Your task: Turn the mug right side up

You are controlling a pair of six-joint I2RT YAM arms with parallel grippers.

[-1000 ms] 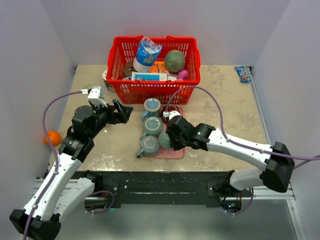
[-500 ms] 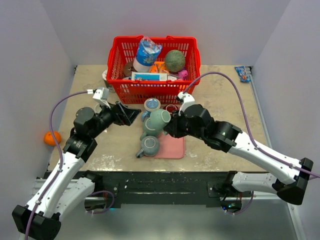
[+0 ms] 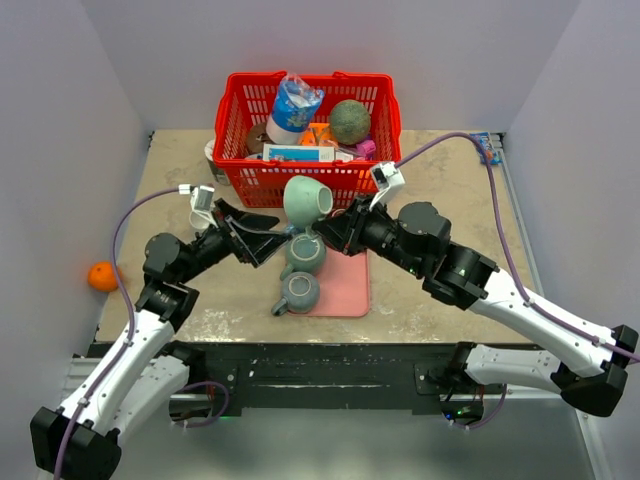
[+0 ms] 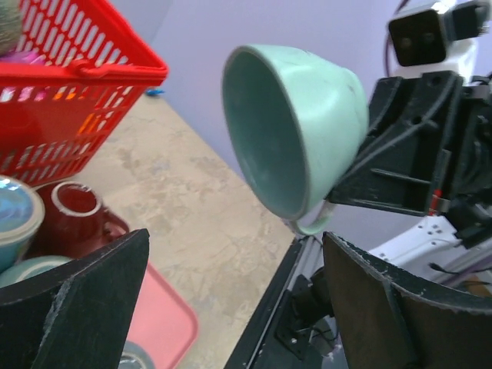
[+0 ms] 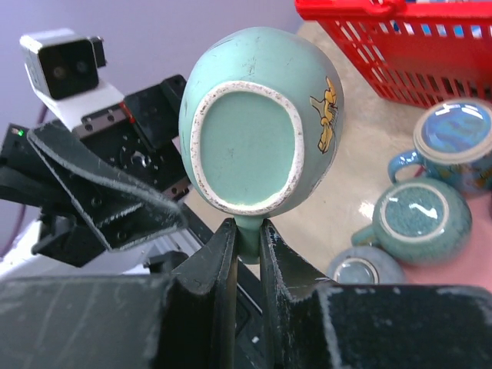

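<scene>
So, item: mug (image 5: 250, 123), pale green.
Right gripper (image 5: 247, 231): mine, clenched on the mug's handle (image 4: 311, 225).
Place: in the air just ahead of my right fingertips, above the pink tray (image 3: 352, 288), between my two grippers.
Long axis: near level; base faced back at my right wrist, mouth faced away, toward my left gripper (image 3: 262, 232).
Left gripper: spread wide, holding nothing, close before the mouth, not touching.
Nearer arm: right; I judged the upward roll was its to make.
</scene>
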